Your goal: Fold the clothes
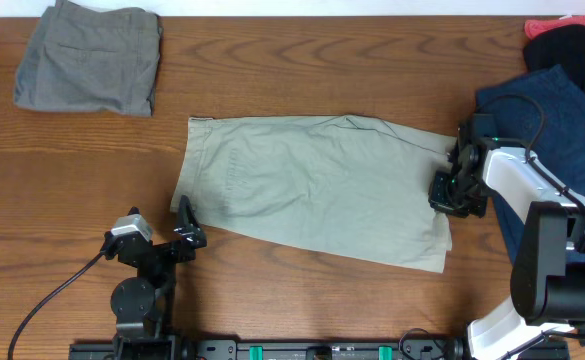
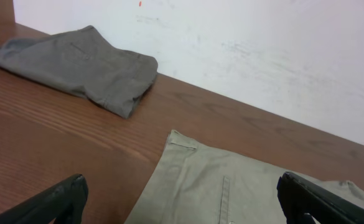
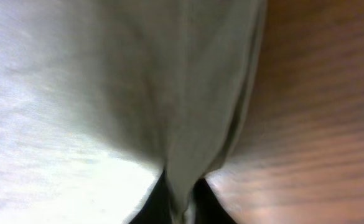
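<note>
Light khaki shorts [image 1: 312, 185] lie spread flat mid-table, waistband to the left, right hem pinched into a ridge. Folded grey shorts [image 1: 90, 58] sit far left. A navy garment [image 1: 562, 120], a black garment [image 1: 572, 45] and a red garment [image 1: 557, 25] are heaped far right.

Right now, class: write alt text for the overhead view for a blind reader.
Khaki shorts lie flat on the wooden table; the right gripper has its jaws shut on their right edge. The left gripper sits open by their near left corner, folded grey shorts at top left.

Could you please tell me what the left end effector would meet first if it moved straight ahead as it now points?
Most likely nothing close by, as the open left end effector points nearly level, well above the khaki shorts; exact depth is unclear.
</note>
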Controlling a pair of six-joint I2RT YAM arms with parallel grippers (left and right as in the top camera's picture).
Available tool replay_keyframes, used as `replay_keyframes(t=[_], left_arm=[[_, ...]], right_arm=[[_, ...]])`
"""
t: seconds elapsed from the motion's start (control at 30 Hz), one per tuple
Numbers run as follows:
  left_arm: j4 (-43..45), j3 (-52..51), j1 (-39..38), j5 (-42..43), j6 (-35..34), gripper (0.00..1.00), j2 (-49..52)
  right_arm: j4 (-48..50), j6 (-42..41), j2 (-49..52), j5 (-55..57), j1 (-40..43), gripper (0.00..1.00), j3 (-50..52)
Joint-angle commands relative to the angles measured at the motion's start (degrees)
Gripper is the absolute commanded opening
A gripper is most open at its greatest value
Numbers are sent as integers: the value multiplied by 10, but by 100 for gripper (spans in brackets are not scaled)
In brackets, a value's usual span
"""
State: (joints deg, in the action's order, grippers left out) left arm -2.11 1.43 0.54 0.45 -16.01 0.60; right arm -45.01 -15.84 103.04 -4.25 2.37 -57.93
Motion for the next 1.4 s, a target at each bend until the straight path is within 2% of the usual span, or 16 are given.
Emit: replay_keyframes(t=[0.0,0.43,0.47,0.5,0.57,0.7,0.83,0.9,0.97,1.13,1.37], left_arm=[[-19,-12,-2,-11,10,98,-4],[-19,-12,-2,-11,10,98,-4],[-19,-12,-2,-11,10,98,-4],[-19,-12,-2,-11,10,98,-4],[-19,-12,-2,-11,10,98,-4],[-19,-12,-2,-11,10,98,-4],[-19,-12,-2,-11,10,98,-4],[-19,-12,-2,-11,10,98,-4],[-19,-12,-2,-11,10,98,-4],[-19,-12,-2,-11,10,98,-4],[-19,-12,-2,-11,10,98,-4]], right_arm=[[31,0,5,-5,-1,1,5],[142,0,5,-5,-2,1,-2],[141,0,5,-5,-2,9,-3],[141,0,5,-5,-2,27,-3],[136,0,5,-5,-2,43,-6],[99,0,2,-5,-2,58,-28],[38,1,-14,-4,-2,66,-73],[5,1,-29,0,-1,77,-101],[-25,0,-48,6,4,99,-132],[-52,0,-94,55,38,99,-185],[-29,0,-116,242,125,99,-189]])
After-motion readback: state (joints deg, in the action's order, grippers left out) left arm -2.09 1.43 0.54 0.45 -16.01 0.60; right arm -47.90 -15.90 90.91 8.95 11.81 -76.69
